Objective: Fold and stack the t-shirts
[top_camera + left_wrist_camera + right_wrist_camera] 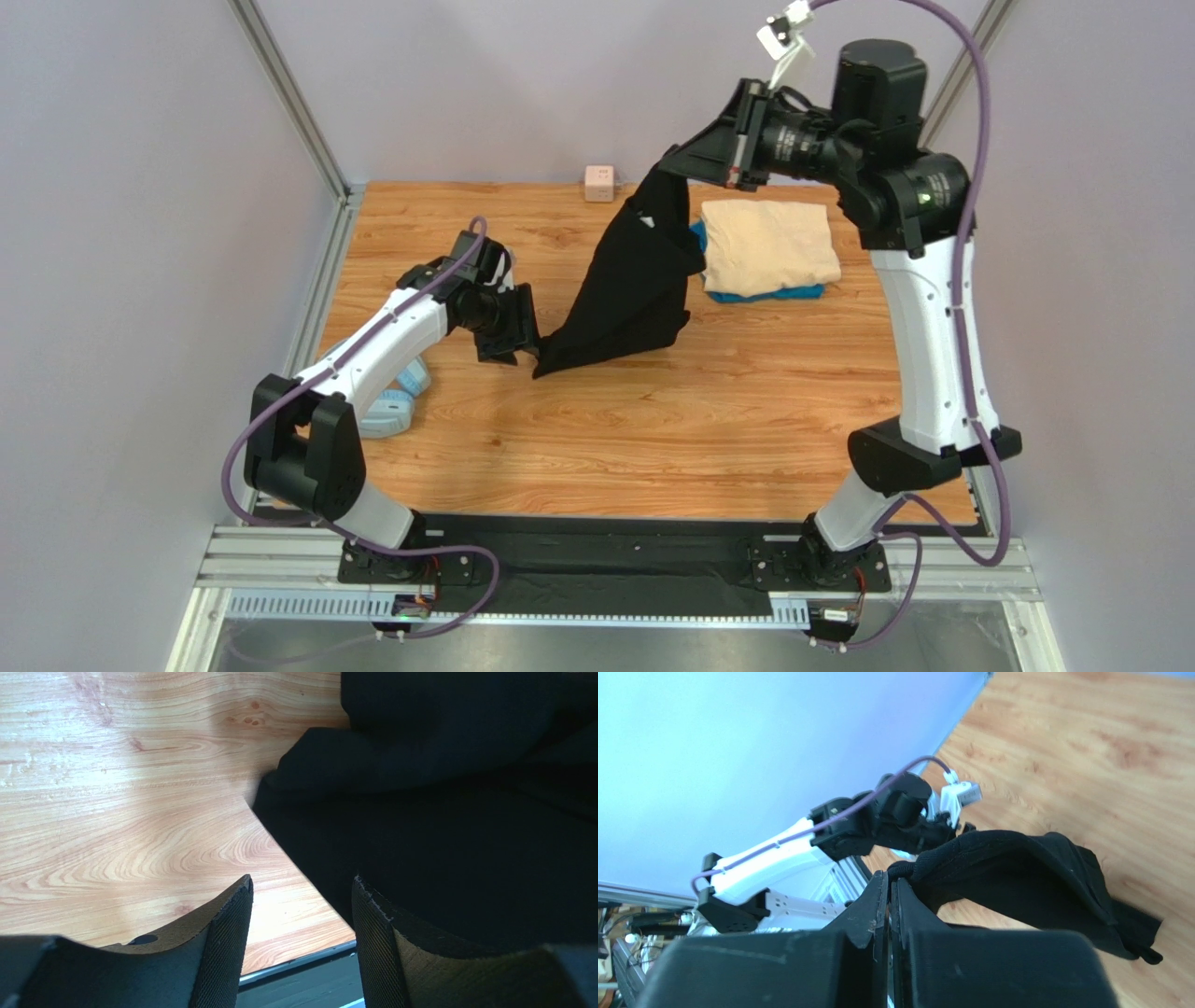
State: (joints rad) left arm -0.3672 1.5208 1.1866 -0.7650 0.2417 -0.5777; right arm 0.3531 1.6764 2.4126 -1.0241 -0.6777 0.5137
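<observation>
Black t-shirt [631, 287] hangs over mid-table, its top pinched tight in the raised right gripper [723, 151]. Its low corner rests on the table [701, 420] beside the left gripper [522, 333] (jaws spread, nothing in them). It looks limp and light, so I'd grab that corner hem. Cream shirt [765, 241] lies folded far right, on the blue shirt [786, 294].

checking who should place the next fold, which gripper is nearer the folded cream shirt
Right. The right gripper is raised just off the left edge of the cream shirt, shut on the black shirt. The left gripper is open, far to its left, at the black shirt's low corner.
</observation>
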